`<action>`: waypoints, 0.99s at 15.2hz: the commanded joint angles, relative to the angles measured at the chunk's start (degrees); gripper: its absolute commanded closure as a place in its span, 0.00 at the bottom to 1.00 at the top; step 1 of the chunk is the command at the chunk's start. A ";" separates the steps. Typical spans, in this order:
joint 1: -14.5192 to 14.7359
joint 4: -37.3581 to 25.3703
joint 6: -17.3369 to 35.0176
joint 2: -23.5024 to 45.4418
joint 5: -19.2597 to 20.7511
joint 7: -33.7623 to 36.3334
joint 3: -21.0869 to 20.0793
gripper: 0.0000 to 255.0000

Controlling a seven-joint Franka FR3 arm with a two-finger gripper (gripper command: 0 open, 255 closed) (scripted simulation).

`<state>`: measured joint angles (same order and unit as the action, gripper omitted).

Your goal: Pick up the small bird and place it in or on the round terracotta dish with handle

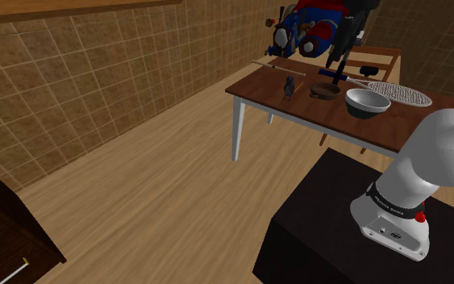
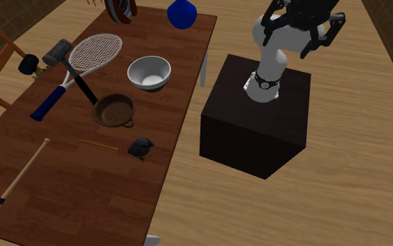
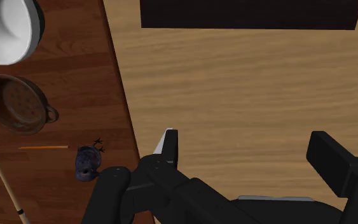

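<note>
The small dark bird (image 2: 141,147) stands upright near the table's edge, also seen as bird (image 1: 288,87) and bird (image 3: 87,163). A short way from it sits the round brown dish (image 2: 114,110) with a small handle, empty: dish (image 1: 325,90), dish (image 3: 17,105). My gripper (image 3: 247,153) is open with nothing between its fingers, and hangs high over the wooden floor beside the table, off to the side of the bird. The gripper (image 2: 302,26) is up above the stand, and the gripper (image 1: 346,48) sits high over the floor beside the table.
A white bowl (image 2: 149,73) sits next to the dish. A racket (image 2: 93,52), a mallet (image 2: 55,52), a bat (image 2: 13,182), a thin stick (image 2: 97,144) and a blue vase (image 2: 182,14) also lie on the wooden table (image 2: 83,210). The black stand (image 2: 254,119) is beside it.
</note>
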<state>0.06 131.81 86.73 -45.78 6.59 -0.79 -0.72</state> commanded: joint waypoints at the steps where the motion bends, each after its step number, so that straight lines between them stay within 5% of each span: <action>1: 0.00 0.00 0.00 0.00 0.00 0.00 0.00 0.00; 15: -5.56 6.52 28.27 15.88 9.51 -0.50 6.85 0.00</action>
<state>-5.11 138.62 112.97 -31.64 15.47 -1.39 5.69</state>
